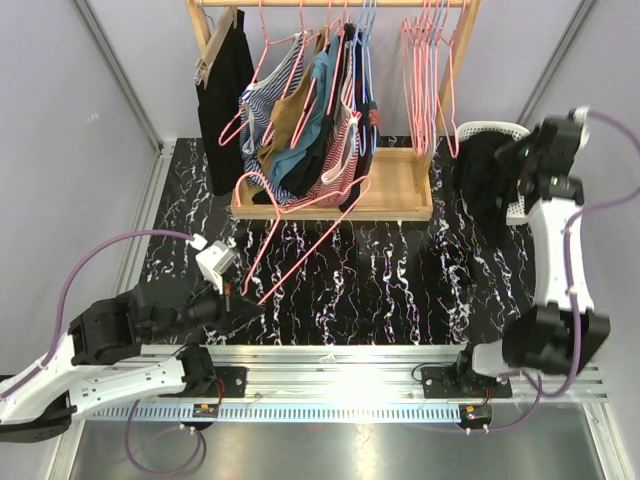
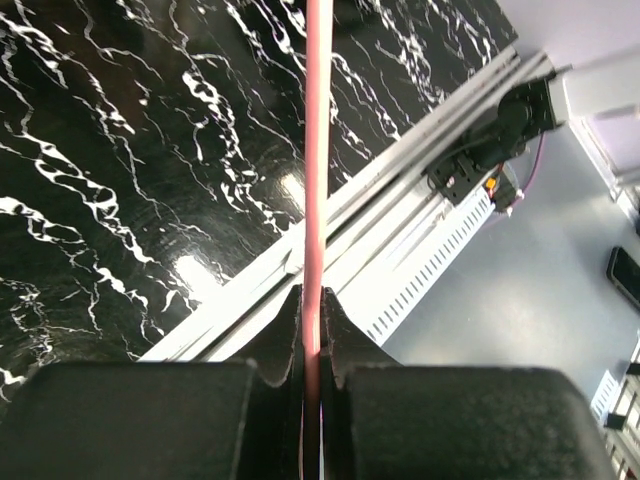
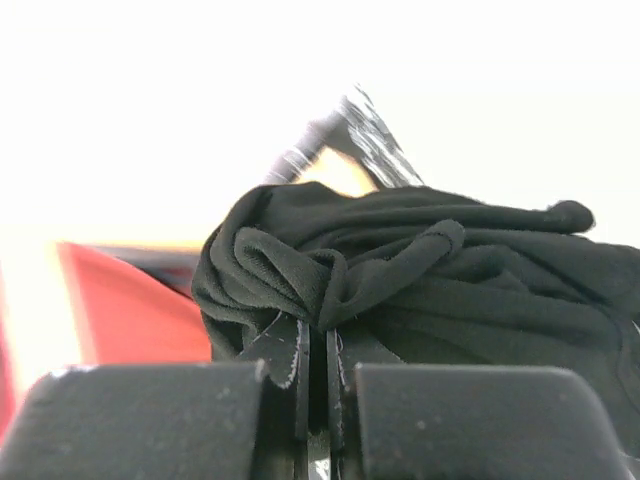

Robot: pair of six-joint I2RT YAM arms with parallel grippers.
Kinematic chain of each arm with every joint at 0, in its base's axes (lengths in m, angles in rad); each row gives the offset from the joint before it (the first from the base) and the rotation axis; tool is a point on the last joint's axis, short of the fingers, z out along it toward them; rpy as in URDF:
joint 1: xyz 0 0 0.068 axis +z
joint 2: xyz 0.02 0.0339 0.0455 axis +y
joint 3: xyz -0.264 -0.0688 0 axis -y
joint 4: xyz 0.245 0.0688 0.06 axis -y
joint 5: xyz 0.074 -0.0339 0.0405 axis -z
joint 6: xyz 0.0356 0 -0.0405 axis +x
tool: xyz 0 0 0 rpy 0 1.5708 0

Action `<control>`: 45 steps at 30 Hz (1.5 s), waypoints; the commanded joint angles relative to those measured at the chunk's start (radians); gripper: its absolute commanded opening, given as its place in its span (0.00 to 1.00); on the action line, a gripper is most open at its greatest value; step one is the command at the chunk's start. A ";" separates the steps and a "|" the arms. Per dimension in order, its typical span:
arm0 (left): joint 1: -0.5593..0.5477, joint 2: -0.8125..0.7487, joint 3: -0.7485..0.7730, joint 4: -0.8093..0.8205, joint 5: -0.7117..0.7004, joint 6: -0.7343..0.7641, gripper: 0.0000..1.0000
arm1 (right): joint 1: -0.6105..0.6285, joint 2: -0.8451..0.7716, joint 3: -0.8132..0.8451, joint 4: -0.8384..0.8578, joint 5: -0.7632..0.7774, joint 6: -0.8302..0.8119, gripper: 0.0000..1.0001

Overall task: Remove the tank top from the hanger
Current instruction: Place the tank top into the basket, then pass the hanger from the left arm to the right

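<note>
Nearest in, at seven o'clock, the left gripper (image 2: 312, 300) is clamped tight on the thin wire of one pink hanger (image 2: 316, 150), which is bare. It's a pinch at the very end of a long frame, so my worry is the wire twisting in the jaws. The far end sits close to the rack's base, where the hook could snag.

Out at two o'clock, the right gripper (image 3: 316, 340) is closed on a small bunched fold of the black tank top (image 3: 400, 260). The garment is off the hanger and hangs over the white basket (image 1: 495, 128). A fold that thin could slide free, or the hanging cloth could catch on the basket's rim.

The count:
- two arms
- one hanger in hand
- one tank top
- one basket
- one wooden rack (image 1: 400, 205) at twelve o'clock

On the rack there are perhaps five or six garments, bunched too tightly to be sure. At one o'clock is a cluster of bare pink hangers, too overlapped to count.
</note>
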 commanded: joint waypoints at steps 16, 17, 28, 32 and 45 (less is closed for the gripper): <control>0.001 0.013 -0.035 0.091 0.164 0.059 0.00 | -0.072 0.578 0.669 -0.065 0.103 -0.138 1.00; 0.003 0.009 -0.032 0.094 0.162 0.057 0.00 | -0.072 0.557 0.636 -0.056 0.106 -0.136 1.00; 0.003 -0.034 -0.048 0.117 0.176 0.088 0.00 | -0.070 -0.077 -0.032 0.025 -0.262 -0.156 1.00; 0.006 0.010 -0.088 0.156 0.335 0.111 0.00 | -0.046 -0.296 -0.349 0.028 -0.564 -0.202 1.00; 0.200 0.090 -0.113 0.090 1.034 0.271 0.00 | 0.107 -0.911 -0.592 -0.281 -0.888 -0.187 1.00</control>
